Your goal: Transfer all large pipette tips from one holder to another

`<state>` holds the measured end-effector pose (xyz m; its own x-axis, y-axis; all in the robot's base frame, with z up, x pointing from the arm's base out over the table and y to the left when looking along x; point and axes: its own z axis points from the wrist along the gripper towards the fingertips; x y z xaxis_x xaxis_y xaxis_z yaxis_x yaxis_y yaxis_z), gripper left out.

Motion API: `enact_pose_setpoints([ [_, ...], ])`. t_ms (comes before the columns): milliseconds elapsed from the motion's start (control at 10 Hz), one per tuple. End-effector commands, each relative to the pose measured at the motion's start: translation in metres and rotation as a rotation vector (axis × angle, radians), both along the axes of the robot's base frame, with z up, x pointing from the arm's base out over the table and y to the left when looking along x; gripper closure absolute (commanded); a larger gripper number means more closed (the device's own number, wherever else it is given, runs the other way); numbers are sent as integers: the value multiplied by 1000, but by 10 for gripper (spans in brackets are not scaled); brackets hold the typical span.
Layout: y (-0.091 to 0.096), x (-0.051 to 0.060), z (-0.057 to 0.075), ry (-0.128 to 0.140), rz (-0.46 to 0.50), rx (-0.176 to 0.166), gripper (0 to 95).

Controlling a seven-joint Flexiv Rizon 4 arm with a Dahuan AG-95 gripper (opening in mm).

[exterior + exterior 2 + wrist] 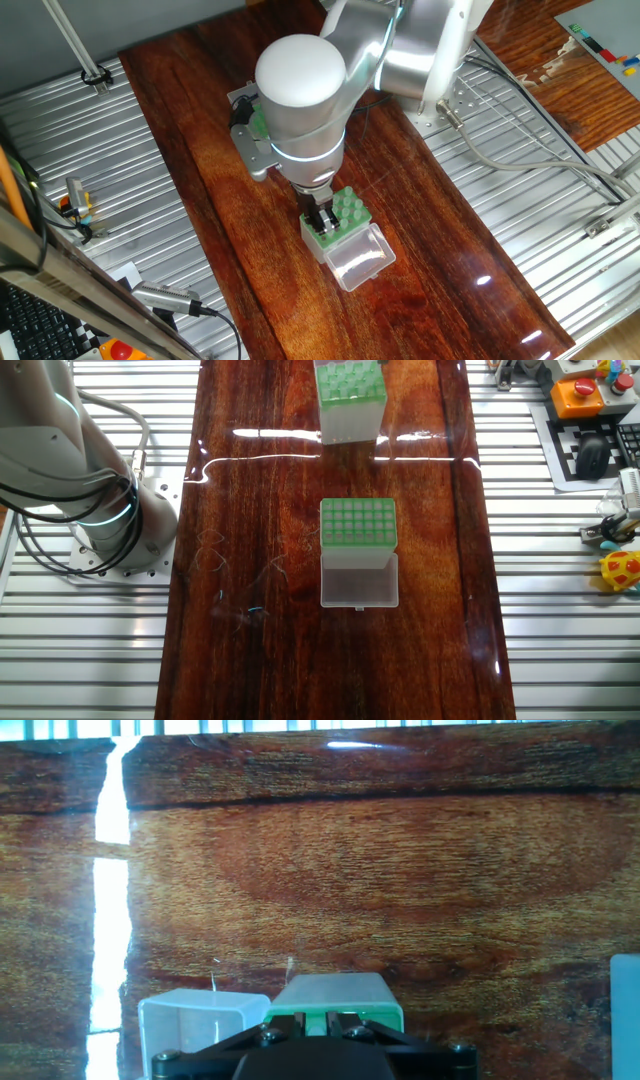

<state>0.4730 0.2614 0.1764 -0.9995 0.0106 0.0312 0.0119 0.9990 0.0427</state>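
Holder (pixel 357 218), clear lid (pixel 358 258) open, has tips (pixel 345 203) in green grid. Gripper (pixel 322 218) just above (grip: can't tell). Green-topped box (pixel 358 525) apart, also open.

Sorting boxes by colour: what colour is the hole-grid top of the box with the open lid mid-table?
Green hole-grid top; the other fixed view shows it best.

jaws over one box (pixel 340 215) mid-table (pixel 430 240), its lid (pixel 360 258) open flat in front, another box (pixel 350 400) well apart
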Motion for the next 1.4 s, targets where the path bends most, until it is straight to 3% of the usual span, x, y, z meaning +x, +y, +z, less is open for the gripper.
enact_pose_setpoints([
  [100,0,-2,3,4,-1,1,950],
  [1400,-18,-3,12,2,17,-2,950],
])
